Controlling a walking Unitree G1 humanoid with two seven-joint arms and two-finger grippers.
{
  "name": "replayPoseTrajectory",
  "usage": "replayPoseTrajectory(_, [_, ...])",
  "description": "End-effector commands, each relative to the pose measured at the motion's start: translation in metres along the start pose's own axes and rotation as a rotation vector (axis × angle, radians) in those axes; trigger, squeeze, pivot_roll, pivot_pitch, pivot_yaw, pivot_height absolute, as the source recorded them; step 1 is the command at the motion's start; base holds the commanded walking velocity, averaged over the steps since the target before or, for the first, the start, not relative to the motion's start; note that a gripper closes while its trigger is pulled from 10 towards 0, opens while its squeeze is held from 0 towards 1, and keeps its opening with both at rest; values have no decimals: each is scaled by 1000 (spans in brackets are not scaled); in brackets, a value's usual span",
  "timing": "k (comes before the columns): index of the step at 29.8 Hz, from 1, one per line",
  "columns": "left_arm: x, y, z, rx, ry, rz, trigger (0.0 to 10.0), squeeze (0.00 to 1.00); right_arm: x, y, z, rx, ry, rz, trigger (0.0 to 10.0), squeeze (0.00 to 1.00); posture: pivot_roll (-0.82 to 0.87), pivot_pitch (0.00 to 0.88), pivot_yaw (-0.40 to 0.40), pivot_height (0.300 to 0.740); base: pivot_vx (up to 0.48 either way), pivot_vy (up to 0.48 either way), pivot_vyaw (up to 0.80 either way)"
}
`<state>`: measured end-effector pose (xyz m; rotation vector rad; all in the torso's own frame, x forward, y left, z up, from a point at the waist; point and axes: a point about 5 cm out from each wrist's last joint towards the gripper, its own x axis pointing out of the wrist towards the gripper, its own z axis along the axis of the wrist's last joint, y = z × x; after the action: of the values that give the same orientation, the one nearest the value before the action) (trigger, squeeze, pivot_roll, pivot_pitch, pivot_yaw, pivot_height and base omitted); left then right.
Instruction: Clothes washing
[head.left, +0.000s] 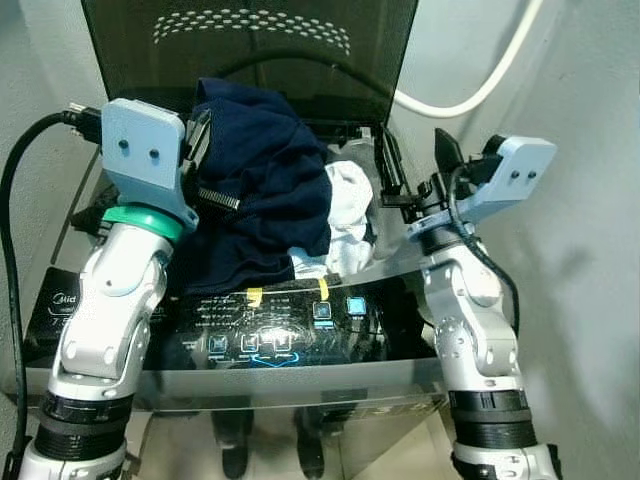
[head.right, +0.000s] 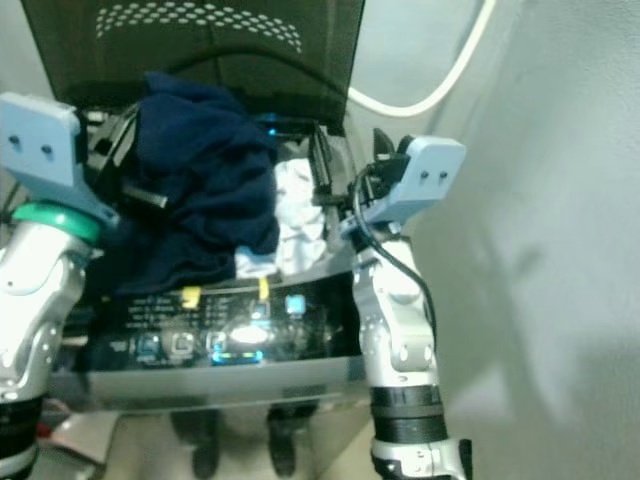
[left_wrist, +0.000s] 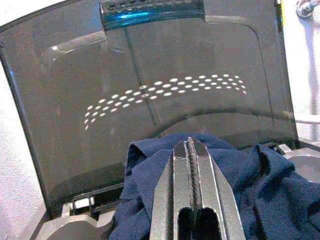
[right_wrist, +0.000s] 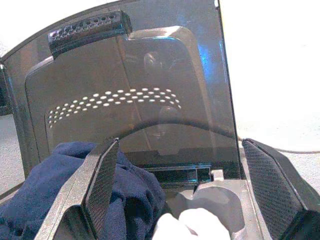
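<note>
A top-loading washing machine stands with its dark lid (head.left: 250, 40) raised. A navy garment (head.left: 265, 170) is heaped high over the drum opening, and a white garment (head.left: 345, 215) lies beside it on the right. My left gripper (left_wrist: 190, 145) is at the left side of the heap, shut, its tips beside the navy cloth. On the right edge of the opening, next to the white garment, my right gripper (head.left: 415, 160) is open and holds nothing; one finger (right_wrist: 102, 175) is close to the navy cloth.
The lit control panel (head.left: 270, 325) runs along the machine's front edge. A white hose (head.left: 480, 85) curves across the wall behind on the right. A black cable (head.left: 15, 200) loops at the left. Grey walls close in on both sides.
</note>
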<state>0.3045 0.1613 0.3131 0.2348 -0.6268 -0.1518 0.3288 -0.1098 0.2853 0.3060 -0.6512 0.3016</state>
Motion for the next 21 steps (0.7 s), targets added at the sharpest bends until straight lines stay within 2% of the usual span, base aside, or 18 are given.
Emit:
replayPoseTrajectory(1, [1,-1,-1,6,2,-7,10000,0,-3,-3,-1,6,-3,-18,10000,0,50,60,-5,728,0,0,0])
replayPoseTrajectory(21, [3,-3,-5,5,9,-10,10000,0,-4,-5,-2,-21,1,-3,10000,0,45,48,-11,728,-280,0,0])
